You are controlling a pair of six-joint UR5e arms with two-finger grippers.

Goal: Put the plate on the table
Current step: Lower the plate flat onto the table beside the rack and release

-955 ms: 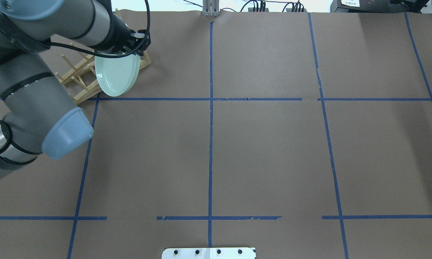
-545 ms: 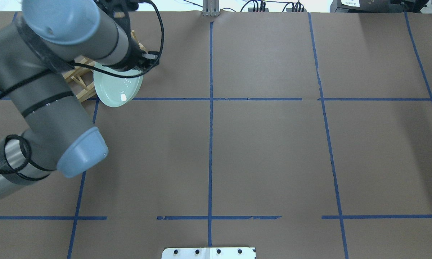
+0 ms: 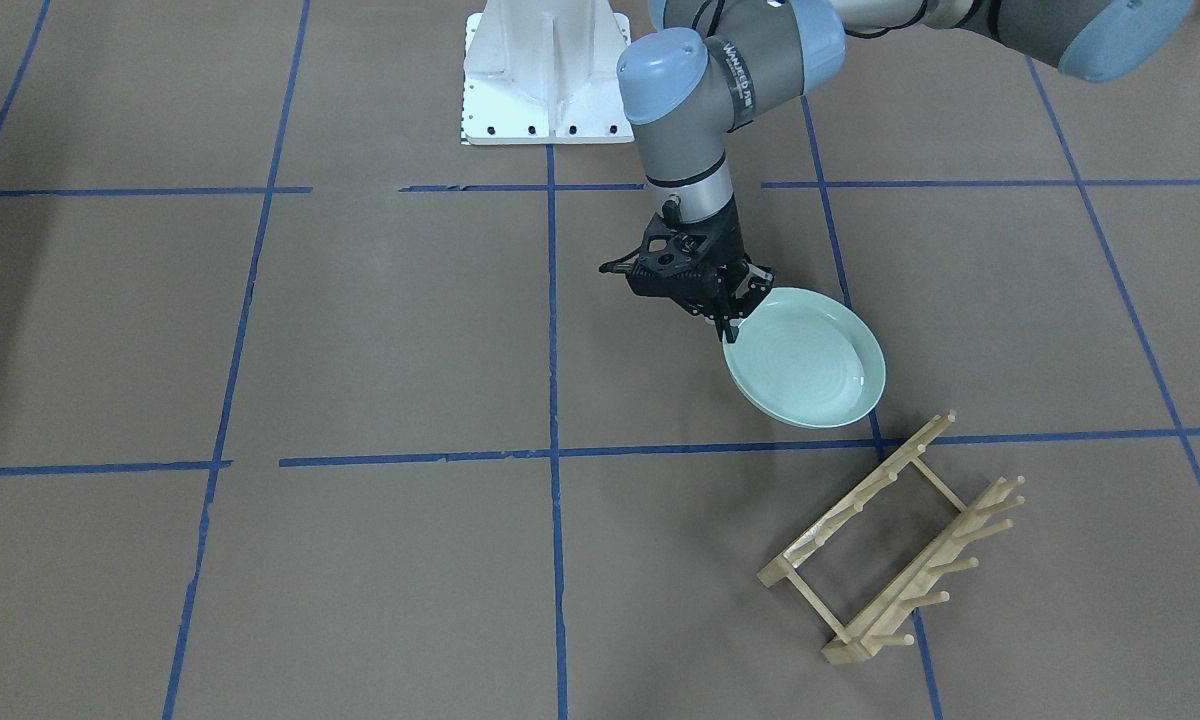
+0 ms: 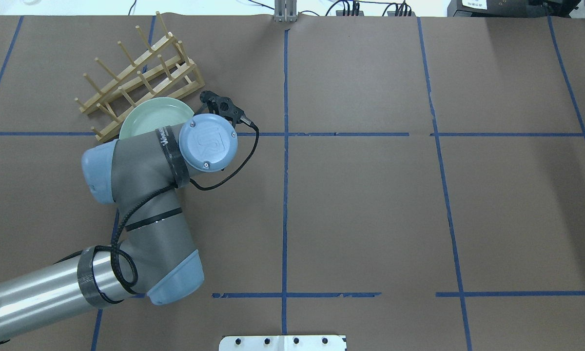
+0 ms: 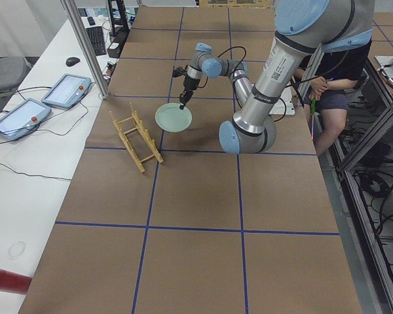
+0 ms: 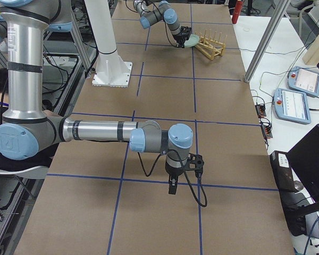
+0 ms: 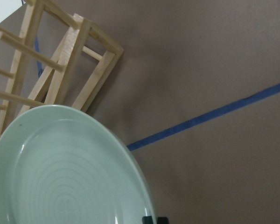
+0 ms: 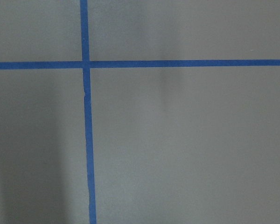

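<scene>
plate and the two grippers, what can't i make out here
- plate: its near half is hidden under the left arm's wrist, overhead view.
- plate's underside: touching the table or not, no view shows.
- right gripper: small, right side view only; open or shut unclear.

We see a plate point(image 3: 805, 375) with a smooth, glossy pale green glaze and faint concentric rings in its well. The table point(image 3: 380, 320) looks covered in matt brown paper, crossed by thin blue tape point(image 3: 410, 459) whose edges are ragged in places. The rack point(image 3: 853, 498) is bare light wood, smooth and unpainted. The left arm point(image 4: 146, 165) has dull grey metal tubes and smooth blue plastic caps, and the left gripper point(image 3: 730, 325) is matt black. The base point(image 3: 548, 60) is white-painted metal.
</scene>
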